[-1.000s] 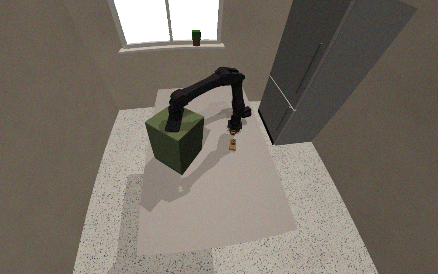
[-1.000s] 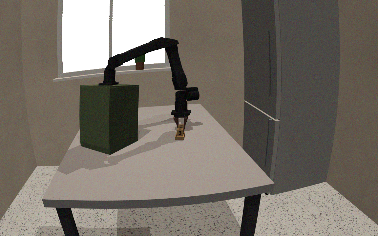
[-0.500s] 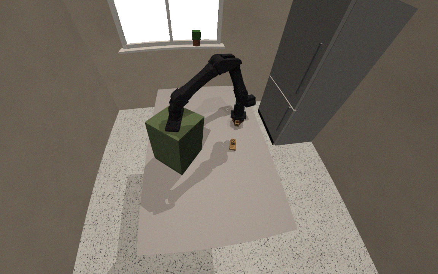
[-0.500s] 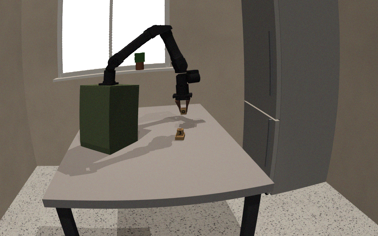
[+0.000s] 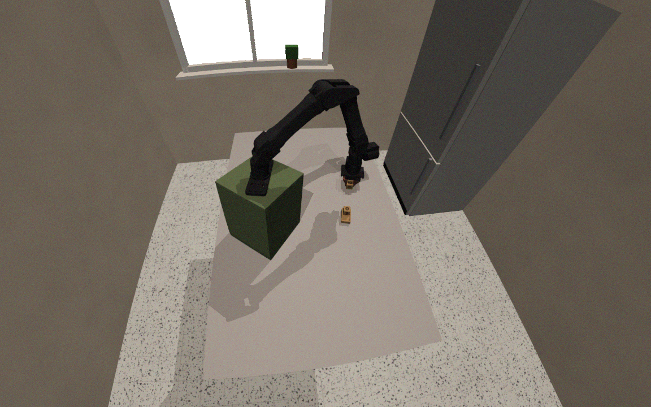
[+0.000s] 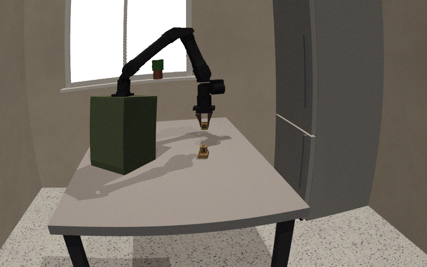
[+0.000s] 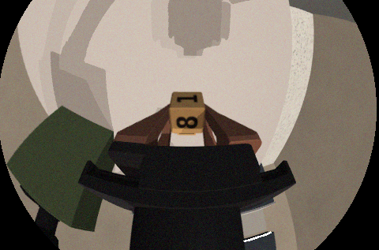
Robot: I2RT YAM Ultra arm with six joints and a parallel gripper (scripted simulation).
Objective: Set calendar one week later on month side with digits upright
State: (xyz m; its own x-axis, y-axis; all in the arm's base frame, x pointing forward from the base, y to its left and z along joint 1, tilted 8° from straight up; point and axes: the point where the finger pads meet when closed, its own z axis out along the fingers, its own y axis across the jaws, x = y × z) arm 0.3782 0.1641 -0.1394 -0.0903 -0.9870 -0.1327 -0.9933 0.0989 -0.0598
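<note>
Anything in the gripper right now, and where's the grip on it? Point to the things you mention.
The gripper (image 5: 349,183) (image 6: 204,125) (image 7: 186,108) holds a wooden cube with black digits (image 5: 349,184) (image 6: 204,126) (image 7: 187,113), pinched by two opposite side faces; the 1 and 8 faces are uncovered.

The pincer (image 6: 204,124) grips a cube (image 6: 204,126) above the table (image 6: 228,185).
</note>
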